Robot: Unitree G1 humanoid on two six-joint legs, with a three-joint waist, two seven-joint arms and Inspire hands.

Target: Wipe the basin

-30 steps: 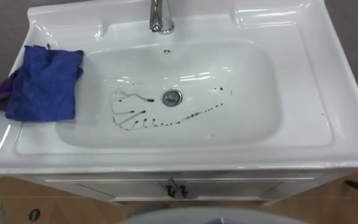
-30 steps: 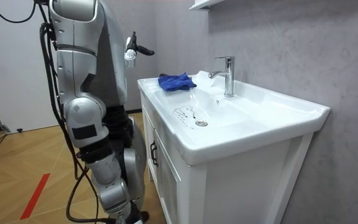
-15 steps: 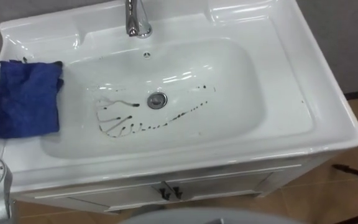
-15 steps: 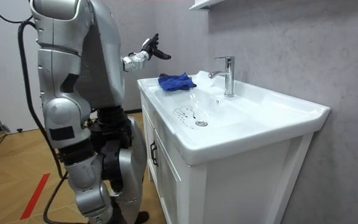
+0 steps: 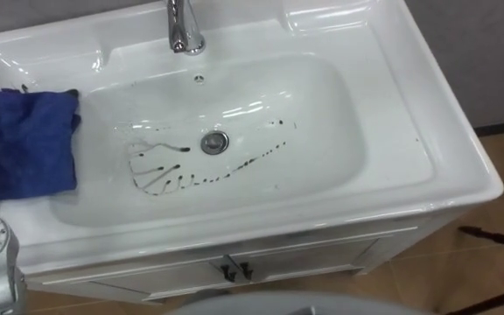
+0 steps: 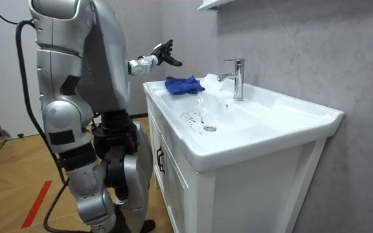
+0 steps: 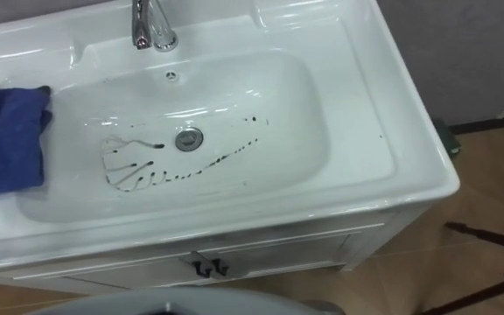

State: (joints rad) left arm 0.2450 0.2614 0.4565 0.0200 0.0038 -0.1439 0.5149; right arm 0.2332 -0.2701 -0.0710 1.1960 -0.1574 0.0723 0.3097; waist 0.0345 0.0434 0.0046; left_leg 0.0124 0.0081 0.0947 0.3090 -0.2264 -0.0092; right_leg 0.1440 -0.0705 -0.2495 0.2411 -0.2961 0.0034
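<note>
The basin (image 5: 322, 114) is seen in glossy white. Thin dark streaks (image 5: 182, 175) and dots are spread over its bowl at centre left of the frame, fanned like comb teeth below the silver drain (image 5: 214, 142). A deep blue cloth (image 5: 24, 144) is shown at the left edge. The tap (image 5: 182, 31) at the top is finished in mirror chrome. The cabinet (image 5: 304, 262) is white, with small dark handles (image 5: 234, 272). The floor (image 5: 462, 280) is warm brown wood, marked by a red stripe (image 6: 36, 202) at lower left of the room view. The wall (image 6: 290, 45) is mottled grey. The left hand (image 6: 166, 53) is black.
</note>
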